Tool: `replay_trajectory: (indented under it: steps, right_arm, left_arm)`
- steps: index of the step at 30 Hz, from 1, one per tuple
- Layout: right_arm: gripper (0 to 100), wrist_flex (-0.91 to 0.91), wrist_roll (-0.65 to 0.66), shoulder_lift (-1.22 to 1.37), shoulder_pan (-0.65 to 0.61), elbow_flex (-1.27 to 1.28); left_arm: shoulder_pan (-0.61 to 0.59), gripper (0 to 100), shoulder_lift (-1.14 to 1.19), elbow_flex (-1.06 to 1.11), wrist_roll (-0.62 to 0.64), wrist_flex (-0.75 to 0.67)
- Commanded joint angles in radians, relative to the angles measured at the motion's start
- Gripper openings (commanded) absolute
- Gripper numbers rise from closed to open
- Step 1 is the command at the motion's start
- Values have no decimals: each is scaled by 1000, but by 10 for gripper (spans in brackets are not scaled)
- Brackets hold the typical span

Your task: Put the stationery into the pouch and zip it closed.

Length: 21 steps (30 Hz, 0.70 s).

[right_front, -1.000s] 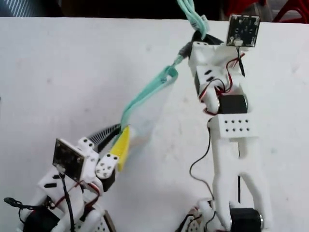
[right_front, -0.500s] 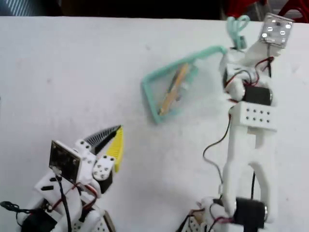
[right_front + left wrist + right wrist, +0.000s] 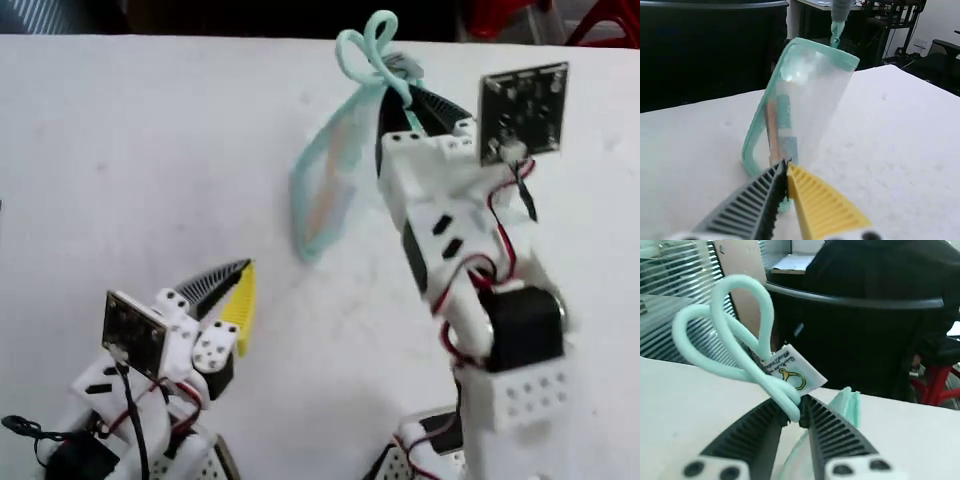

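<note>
Currently my right end effector (image 3: 408, 98) is clamped on the mint cord loop (image 3: 742, 335) at the pouch's top end, fingers pressed nearly together with the cord pinched between them. A small white tag (image 3: 792, 371) hangs on the cord just above the grip. The clear pouch (image 3: 325, 190) with mint edging hangs tilted from that cord over the far middle of the white worktop (image 3: 120, 150), and its lower corner looks to touch the surface. Inside it I make out a wooden pencil (image 3: 771, 130) beside a teal item (image 3: 785, 125), both lying lengthwise. The left end effector (image 3: 247, 268) sits nearer me, black and yellow fingers together at the tips, gripping nothing, pointed toward the pouch's lower end but apart from it.
</note>
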Motion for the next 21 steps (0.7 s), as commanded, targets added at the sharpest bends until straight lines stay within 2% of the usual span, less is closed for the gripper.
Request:
replay_trajectory:
  steps: [1,6,7,15,21]
  right_arm:
    - [17,124,6,-24,-97,-203]
    - [17,288,14,65,-269,-440]
    - [17,317,14,90,-292,-482]
    - [17,489,58,269,-343,-821]
    - [17,572,58,367,-343,-979]
  left_arm:
    - [1,41,5,-6,-11,-28]
    - [-7,219,7,-2,-2,-23]
    - [-13,230,7,8,0,-26]
    - [-208,213,7,98,2,-184]
    - [-234,214,7,100,2,-196]
